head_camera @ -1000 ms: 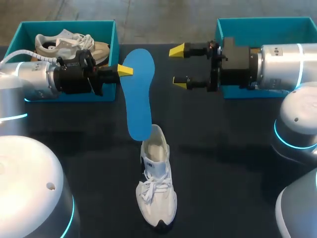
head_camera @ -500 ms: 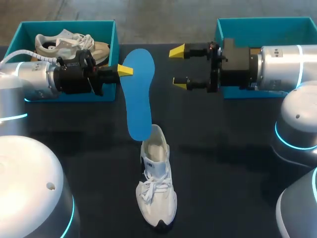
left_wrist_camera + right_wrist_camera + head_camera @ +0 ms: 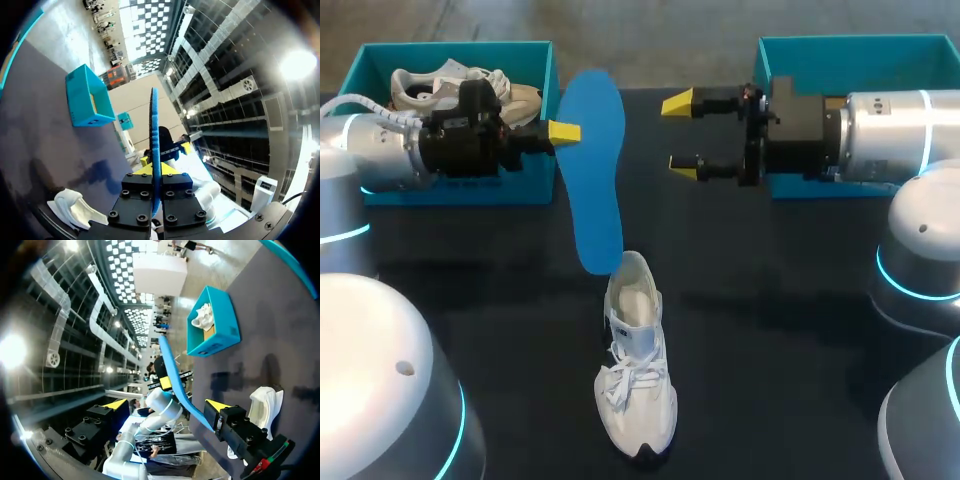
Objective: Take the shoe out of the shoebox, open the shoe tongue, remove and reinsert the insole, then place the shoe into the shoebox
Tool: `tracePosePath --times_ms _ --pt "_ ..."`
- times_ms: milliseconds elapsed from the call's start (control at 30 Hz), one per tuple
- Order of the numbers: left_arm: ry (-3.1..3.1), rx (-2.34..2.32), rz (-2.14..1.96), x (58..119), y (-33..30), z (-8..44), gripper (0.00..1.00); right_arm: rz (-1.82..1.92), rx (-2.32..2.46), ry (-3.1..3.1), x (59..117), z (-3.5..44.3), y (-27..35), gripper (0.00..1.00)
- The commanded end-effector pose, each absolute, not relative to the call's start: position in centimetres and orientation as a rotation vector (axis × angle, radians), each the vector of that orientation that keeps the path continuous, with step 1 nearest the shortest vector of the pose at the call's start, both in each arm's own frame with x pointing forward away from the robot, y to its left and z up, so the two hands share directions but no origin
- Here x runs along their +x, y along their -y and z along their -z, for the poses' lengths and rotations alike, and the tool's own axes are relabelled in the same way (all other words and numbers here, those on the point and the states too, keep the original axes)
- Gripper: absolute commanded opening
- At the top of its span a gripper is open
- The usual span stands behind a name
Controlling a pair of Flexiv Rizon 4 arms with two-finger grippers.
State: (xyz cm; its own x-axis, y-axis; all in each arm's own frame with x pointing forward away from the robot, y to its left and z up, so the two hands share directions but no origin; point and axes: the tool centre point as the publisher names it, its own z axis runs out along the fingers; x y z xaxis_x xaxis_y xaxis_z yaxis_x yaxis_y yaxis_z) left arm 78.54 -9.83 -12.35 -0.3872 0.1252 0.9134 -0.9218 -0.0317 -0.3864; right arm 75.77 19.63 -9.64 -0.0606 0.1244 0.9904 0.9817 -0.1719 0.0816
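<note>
A white sneaker [image 3: 635, 360] stands on the black table with its toe toward the near edge. My left gripper [image 3: 563, 131] is shut on the edge of a blue insole [image 3: 590, 170], which hangs tilted with its lower end just above the sneaker's heel opening. In the left wrist view the insole [image 3: 154, 140] shows edge-on between the fingers, with the sneaker [image 3: 75, 207] below. My right gripper [image 3: 682, 135] stands open and empty to the insole's right, apart from it. From the right wrist the insole [image 3: 175, 385] crosses ahead of the open gripper [image 3: 167, 405], and the sneaker [image 3: 260, 410] lies beyond.
A teal shoebox [image 3: 545, 75] at the back left holds a second, beige and white shoe [image 3: 450, 88]. Another teal shoebox [image 3: 860, 50] stands at the back right, behind my right arm.
My left gripper has shifted slightly left and toward the far side, carrying the insole a little higher over the sneaker. The right arm has kept still.
</note>
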Motion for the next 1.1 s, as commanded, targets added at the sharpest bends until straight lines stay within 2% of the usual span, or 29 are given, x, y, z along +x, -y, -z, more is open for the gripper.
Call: tracePosePath --times_ms 33,733,1100 --pt "1.407 0.799 -1.641 78.5 9.4 12.5 0.0 1.336 -1.399 1.263 75.8 9.7 -19.9 1.0" --pt "1.74 0.079 -2.225 76.3 9.3 9.7 0.0 1.336 -1.399 1.263 75.8 9.7 -19.9 1.0" --pt "1.871 -0.32 -2.469 76.7 9.8 10.1 0.0 1.336 -1.399 1.263 75.8 9.7 -19.9 1.0"
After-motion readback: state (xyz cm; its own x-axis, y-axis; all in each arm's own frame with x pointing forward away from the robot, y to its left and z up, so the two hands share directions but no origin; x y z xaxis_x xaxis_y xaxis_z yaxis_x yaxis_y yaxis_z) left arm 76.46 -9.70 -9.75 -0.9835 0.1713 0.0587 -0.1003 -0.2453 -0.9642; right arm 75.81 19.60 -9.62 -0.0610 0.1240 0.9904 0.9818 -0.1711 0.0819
